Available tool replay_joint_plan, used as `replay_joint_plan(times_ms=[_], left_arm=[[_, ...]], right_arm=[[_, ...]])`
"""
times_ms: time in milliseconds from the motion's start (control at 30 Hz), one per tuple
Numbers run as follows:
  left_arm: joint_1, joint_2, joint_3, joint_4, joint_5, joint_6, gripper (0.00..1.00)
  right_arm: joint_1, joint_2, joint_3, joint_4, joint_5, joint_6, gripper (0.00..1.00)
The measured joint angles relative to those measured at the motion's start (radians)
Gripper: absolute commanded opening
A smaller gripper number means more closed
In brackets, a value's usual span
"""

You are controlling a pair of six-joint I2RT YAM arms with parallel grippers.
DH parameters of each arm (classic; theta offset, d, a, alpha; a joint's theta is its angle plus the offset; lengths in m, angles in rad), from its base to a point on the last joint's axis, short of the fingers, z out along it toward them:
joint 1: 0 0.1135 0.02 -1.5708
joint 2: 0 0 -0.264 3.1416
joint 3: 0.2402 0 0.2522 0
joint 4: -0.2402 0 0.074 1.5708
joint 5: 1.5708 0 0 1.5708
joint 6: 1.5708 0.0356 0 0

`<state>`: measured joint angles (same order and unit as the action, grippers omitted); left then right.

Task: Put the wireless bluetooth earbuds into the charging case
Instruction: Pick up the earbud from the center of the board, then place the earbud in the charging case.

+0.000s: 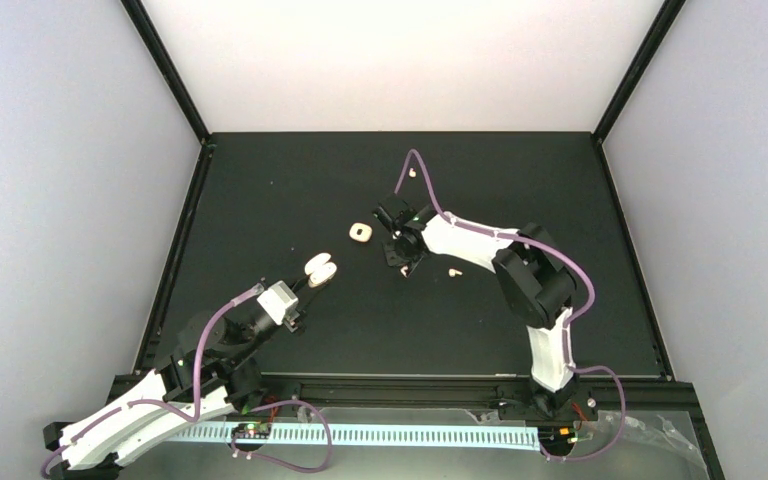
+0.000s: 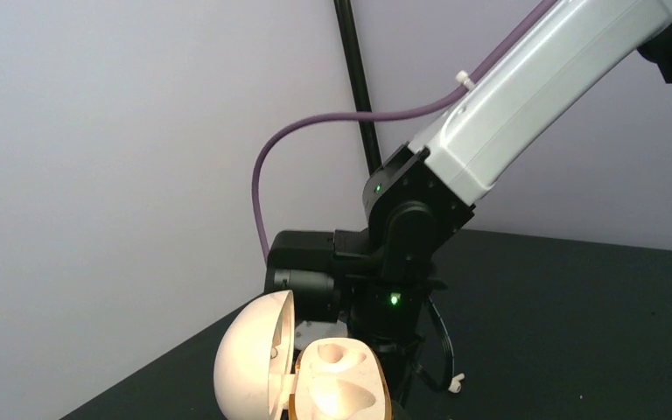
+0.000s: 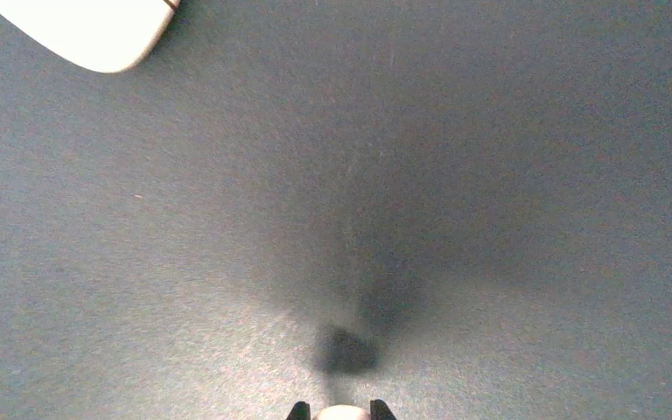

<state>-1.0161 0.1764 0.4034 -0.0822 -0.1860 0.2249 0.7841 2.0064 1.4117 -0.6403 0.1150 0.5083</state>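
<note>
An open cream-white charging case (image 1: 320, 270) is held off the table at the tip of my left gripper (image 1: 309, 281), which is shut on it. In the left wrist view its lid (image 2: 252, 363) stands open to the left of the base (image 2: 341, 382), and both sockets look empty. My right gripper (image 3: 338, 411) hangs just above the mat, shut on a rounded white earbud (image 3: 339, 414) that shows between its black fingertips (image 3: 298, 411). In the top view that gripper (image 1: 401, 258) is right of the held case. Two loose earbuds lie on the mat, one (image 1: 453, 271) near the right arm and one (image 1: 412, 172) farther back.
A second cream case (image 1: 361, 232) lies on the black mat left of the right gripper, and shows as a white shape (image 3: 96, 31) in the right wrist view. A black frame (image 1: 175, 250) borders the mat. The right arm (image 2: 507, 114) fills the left wrist view behind the held case.
</note>
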Motion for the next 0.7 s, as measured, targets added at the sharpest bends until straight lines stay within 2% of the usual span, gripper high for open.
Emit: replay_joint_plan(times_ms=[133, 400, 700], left_arm=[[0.0, 0.0, 0.0, 0.0, 0.0, 0.0, 0.02], [0.0, 0.003, 0.0, 0.0, 0.0, -0.013, 0.01], [0.0, 0.054, 0.0, 0.039, 0.005, -0.048, 0.02]], right_arm=[[0.0, -0.053, 0.0, -0.003, 0.002, 0.0, 0.01], [0.0, -0.16, 0.0, -0.003, 0.007, -0.001, 0.01], [0.0, -0.481, -0.021, 0.05, 0.008, -0.005, 0.01]])
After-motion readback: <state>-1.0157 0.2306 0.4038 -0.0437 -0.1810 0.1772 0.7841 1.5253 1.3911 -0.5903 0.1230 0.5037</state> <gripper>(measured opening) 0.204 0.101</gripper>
